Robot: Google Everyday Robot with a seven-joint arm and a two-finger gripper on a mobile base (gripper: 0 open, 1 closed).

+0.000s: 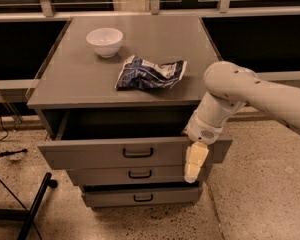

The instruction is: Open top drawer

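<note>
The top drawer (90, 154) is the widest grey front of the cabinet, with a black bar handle (138, 152) at its centre. It stands pulled out towards the camera, with a dark gap behind its front under the cabinet top (75, 81). My gripper (194, 165) hangs downward from the white arm (250, 94), in front of the right end of the top drawer's front. Its cream tip reaches down over the middle drawer (100, 175). It is well to the right of the handle.
The bottom drawer (115, 197) sits closed below. A white bowl (104, 40) and a crumpled blue chip bag (150, 73) lie on the cabinet top. A black stand leg (35, 206) and cables lie on the floor at left. Speckled floor is at right.
</note>
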